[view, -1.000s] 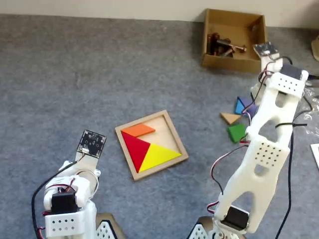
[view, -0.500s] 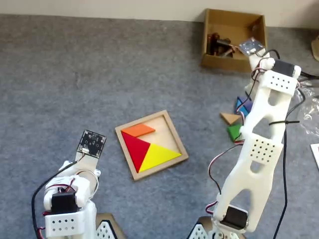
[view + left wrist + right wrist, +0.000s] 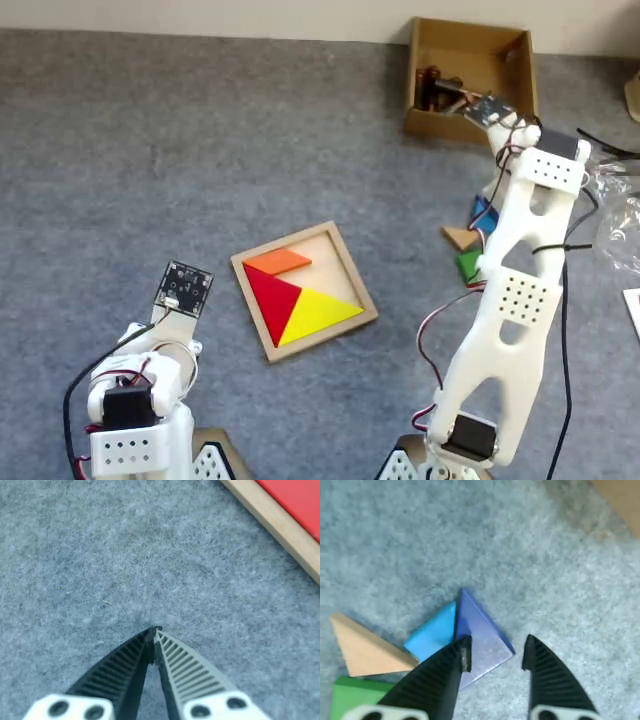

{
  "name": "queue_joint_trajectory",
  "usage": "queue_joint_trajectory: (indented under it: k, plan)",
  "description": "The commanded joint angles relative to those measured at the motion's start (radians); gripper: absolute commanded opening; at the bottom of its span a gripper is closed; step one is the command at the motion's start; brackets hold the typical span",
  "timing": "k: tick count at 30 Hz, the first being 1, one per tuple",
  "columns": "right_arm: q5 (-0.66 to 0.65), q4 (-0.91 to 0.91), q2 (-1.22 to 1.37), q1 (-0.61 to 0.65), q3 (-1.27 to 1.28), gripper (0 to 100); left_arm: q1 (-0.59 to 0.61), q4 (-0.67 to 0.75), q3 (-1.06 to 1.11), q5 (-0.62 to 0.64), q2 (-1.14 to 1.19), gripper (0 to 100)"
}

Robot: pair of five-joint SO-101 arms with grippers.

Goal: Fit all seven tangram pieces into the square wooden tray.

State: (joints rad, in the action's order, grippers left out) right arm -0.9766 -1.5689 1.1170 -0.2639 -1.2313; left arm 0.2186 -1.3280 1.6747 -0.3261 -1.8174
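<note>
The square wooden tray (image 3: 345,252) lies mid-table holding an orange piece (image 3: 277,261), a red triangle (image 3: 272,293) and a yellow triangle (image 3: 318,312). To its right, loose on the carpet, are a blue piece (image 3: 483,212), a tan triangle (image 3: 461,238) and a green piece (image 3: 470,265), partly under the right arm (image 3: 520,280). My right gripper (image 3: 496,648) stands open just above a purple triangle (image 3: 480,637), beside the blue piece (image 3: 432,635), tan triangle (image 3: 362,647) and green piece (image 3: 350,695). My left gripper (image 3: 154,631) is shut with nothing in it, over bare carpet near the tray's edge (image 3: 272,517).
A cardboard box (image 3: 468,125) with odd items stands at the back right, just beyond the right arm's wrist. Clear plastic (image 3: 620,225) lies at the right edge. Grey carpet covers the table, with open room left of and behind the tray.
The right arm's wrist has swung left, toward the cardboard box, over the loose pieces. The left arm and the tray's pieces have not moved.
</note>
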Motion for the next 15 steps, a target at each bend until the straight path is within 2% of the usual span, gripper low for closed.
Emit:
queue_joint_trajectory:
  k: [1, 3, 7, 15]
  plan:
    - [-0.008, -0.035, -0.016, 0.030, -0.025, 18.3, 0.002, -0.008, 0.021, 0.011, -0.010, 1]
    - [-0.011, -0.028, -0.016, 0.033, -0.028, 18.3, 0.002, -0.008, 0.021, 0.011, -0.010, 1]
    - [-0.137, -0.035, -0.016, 0.033, -0.027, 18.3, 0.002, -0.008, 0.021, 0.011, -0.010, 1]
    - [-0.149, -0.041, -0.016, 0.030, -0.025, 18.3, 0.002, -0.008, 0.021, 0.011, -0.010, 1]
